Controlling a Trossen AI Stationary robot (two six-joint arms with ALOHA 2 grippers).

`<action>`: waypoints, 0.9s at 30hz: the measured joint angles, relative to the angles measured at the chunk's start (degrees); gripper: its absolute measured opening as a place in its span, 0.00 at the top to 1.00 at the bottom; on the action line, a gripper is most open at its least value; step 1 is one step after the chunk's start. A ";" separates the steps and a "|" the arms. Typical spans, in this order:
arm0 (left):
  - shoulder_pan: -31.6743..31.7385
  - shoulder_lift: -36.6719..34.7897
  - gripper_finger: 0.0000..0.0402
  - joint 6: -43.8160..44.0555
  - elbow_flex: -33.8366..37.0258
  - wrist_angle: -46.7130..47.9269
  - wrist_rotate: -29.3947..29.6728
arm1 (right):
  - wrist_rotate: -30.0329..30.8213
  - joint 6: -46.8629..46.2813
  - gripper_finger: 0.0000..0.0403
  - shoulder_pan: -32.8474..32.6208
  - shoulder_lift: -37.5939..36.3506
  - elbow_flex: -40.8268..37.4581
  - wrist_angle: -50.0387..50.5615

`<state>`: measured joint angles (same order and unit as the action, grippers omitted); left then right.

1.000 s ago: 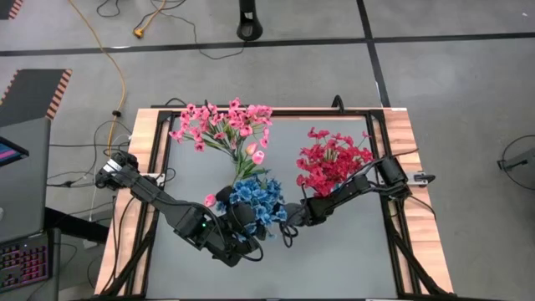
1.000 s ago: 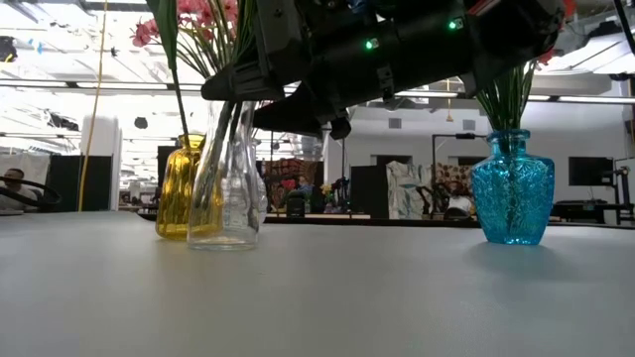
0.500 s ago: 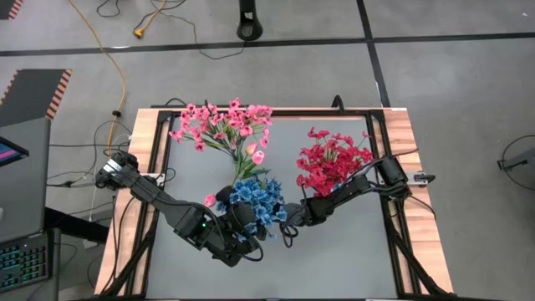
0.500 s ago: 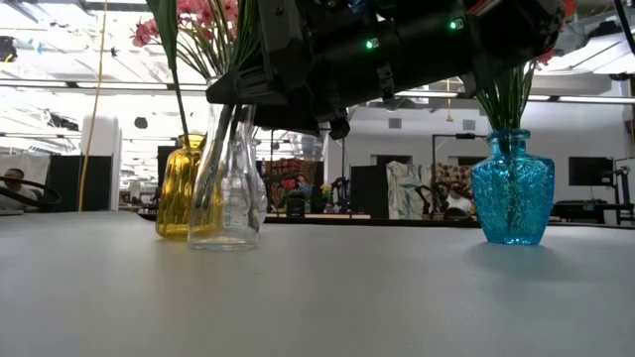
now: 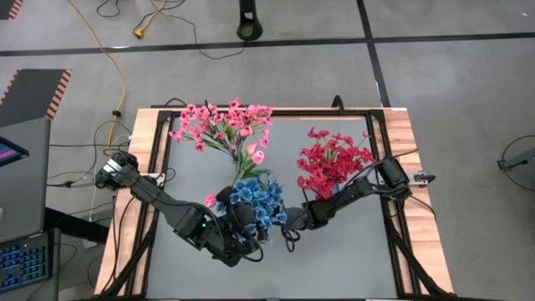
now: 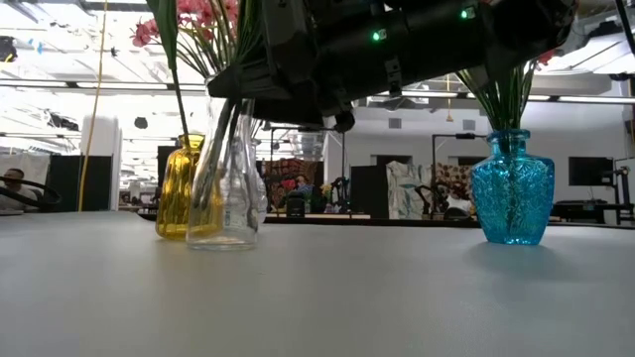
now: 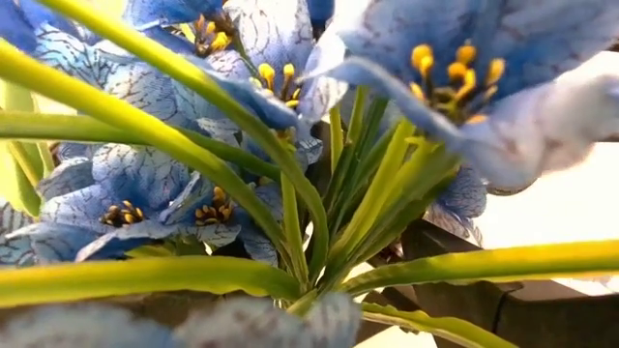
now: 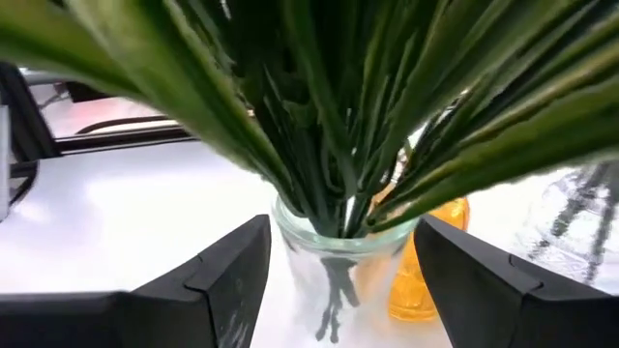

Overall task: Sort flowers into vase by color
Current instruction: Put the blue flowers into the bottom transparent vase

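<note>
A clear glass vase (image 6: 226, 198) stands mid-table and holds the blue flowers (image 5: 257, 201), whose blossoms fill the left wrist view (image 7: 145, 184). Behind it a yellow vase (image 6: 179, 188) holds the light pink flowers (image 5: 221, 125). At the right a blue glass vase (image 6: 513, 188) holds the red-pink flowers (image 5: 333, 159). My right gripper (image 5: 288, 219) reaches in from the right, closing on the clear vase just under the stems. My left gripper (image 5: 242, 234) sits at the near side of the blue bunch, hidden among blossoms and leaves. My right gripper (image 8: 343, 280) has the clear vase's neck (image 8: 338, 246), just below the rim, between its two fingers (image 8: 232, 280), one on each side. The fingers come in nearly level from the table's right. The vase stands upright, its base (image 6: 226, 243) on the table.
One pink blossom (image 5: 209, 201) shows at the left edge of the blue bunch. The table's wooden frame (image 5: 142, 159) runs round the grey top. The near half of the table (image 6: 317, 297) is bare. Cables lie on the floor beyond the far edge.
My right gripper has edged a little toward the table's near edge at the clear vase's neck. The vase has stayed where it stood.
</note>
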<state>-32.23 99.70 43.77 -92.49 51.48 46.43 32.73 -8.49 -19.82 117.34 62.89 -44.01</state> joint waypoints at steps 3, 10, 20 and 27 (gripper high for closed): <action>0.00 0.00 0.49 0.02 0.00 -0.01 -0.87 | 2.07 0.20 0.30 -0.87 -0.03 0.00 0.09; 0.00 0.00 0.49 0.02 0.00 0.03 -1.04 | 2.50 1.46 0.30 -0.92 -0.07 0.00 -0.16; 0.00 0.00 0.49 0.02 0.00 0.05 -1.20 | -5.77 -3.50 0.30 1.70 -0.07 0.00 -0.16; 0.00 0.00 0.49 0.01 0.00 0.03 -1.22 | -9.52 -3.44 0.30 3.21 0.04 0.00 -0.13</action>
<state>-32.23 99.70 43.78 -92.49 51.51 45.21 23.22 -11.93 -16.61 117.38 62.89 -44.14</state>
